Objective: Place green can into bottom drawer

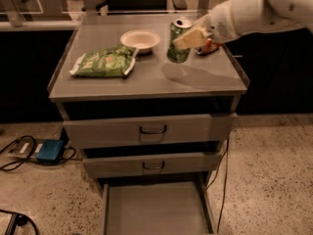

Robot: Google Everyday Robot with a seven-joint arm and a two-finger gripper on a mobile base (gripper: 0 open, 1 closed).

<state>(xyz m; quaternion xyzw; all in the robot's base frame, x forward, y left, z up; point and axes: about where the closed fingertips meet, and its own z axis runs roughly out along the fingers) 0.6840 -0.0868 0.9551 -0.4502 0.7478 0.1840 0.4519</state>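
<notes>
We have the green can (174,54) in the air over the right rear part of the table (146,84), tipped a little, with its silver top leaning to the right. The hand (187,38) is holding it: one tan finger (193,35) lies across the front of the can, and the white arm (254,11) comes in from the upper right. We see a dark shadow on the table surface just below and to the right of the can. Right behind the hand we catch a bit of a red can (211,47), mostly hidden. Left of the green can sits a white bowl (140,39), near it but not touching, and further left and nearer to us lies a flat green chip bag (104,62). Down below the table top, we have two grey drawers with dark handles, the top drawer (146,130) and the middle drawer (152,164), each pulled out a little. Under them the bottom drawer (155,209) is pulled far out, with its plain grey floor showing. On the floor at the left we spot a blue box (49,151) with cables around it
</notes>
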